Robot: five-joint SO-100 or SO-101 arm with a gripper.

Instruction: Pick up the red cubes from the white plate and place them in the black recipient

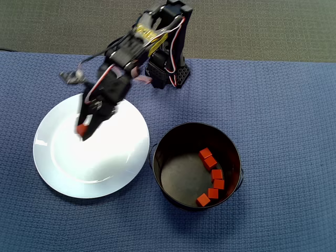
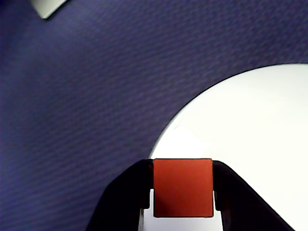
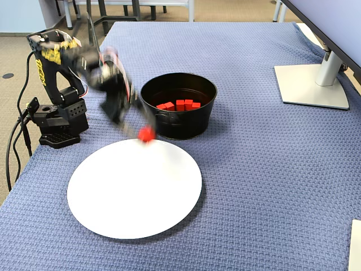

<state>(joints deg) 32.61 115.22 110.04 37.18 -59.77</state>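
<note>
Cubes: six red cubes (image 1: 211, 175) already in black recipient (image 1: 173, 137); last cube (image 2: 183, 187) clamped in claw (image 2: 183, 192) above white plate (image 1: 63, 173) (otherwise bare). Only drop-off left.

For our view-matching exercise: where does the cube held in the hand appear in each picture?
Overhead view: cube left of centre, over the plate's upper left.
Wrist view: cube bottom centre, between the fingers.
Fixed view: cube above the plate's far rim, beside the pot.
Shared landmark: the plate.
</note>
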